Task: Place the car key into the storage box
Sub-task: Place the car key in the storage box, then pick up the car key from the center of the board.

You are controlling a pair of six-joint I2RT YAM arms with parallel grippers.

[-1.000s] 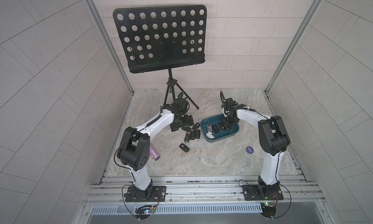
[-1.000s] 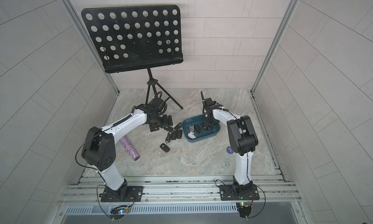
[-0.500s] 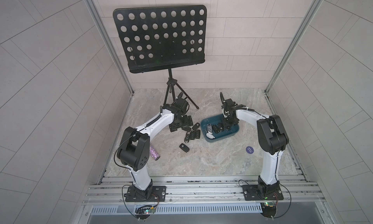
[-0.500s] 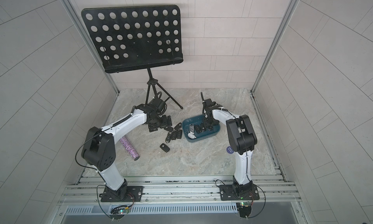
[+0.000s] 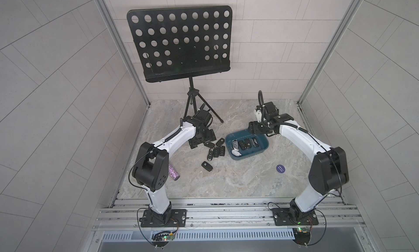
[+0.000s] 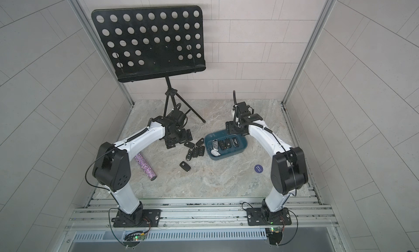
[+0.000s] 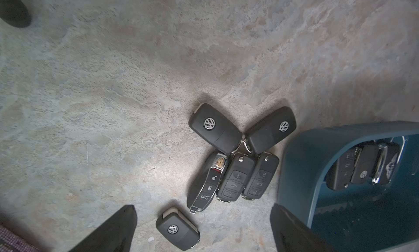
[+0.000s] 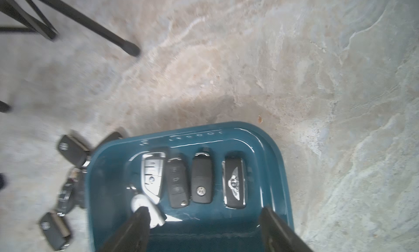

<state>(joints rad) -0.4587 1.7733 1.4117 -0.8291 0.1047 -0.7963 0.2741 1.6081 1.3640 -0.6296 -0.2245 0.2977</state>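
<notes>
spread apart since a second ago, over the desk (image 8: 294,58) and its teal storage box (image 8: 278,162), the right pincer (image 8: 205,211) holds nothing; the car key (image 8: 201,182) lies flat inside, just ahead of its tips. left pincer (image 7: 201,207) stands wide apart too.

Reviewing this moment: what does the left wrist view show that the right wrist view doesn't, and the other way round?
Left wrist only: the open left gripper and, at the picture's edge, what looks like a corner of the purple glitter tube.

Right wrist only: the open right gripper above the box, plus the white fob and silver-faced fob inside it.

Both: the storage box, the winged-logo fob in it, and the loose fobs beside it, which are sharp in the left wrist view and blurred in the right.
</notes>
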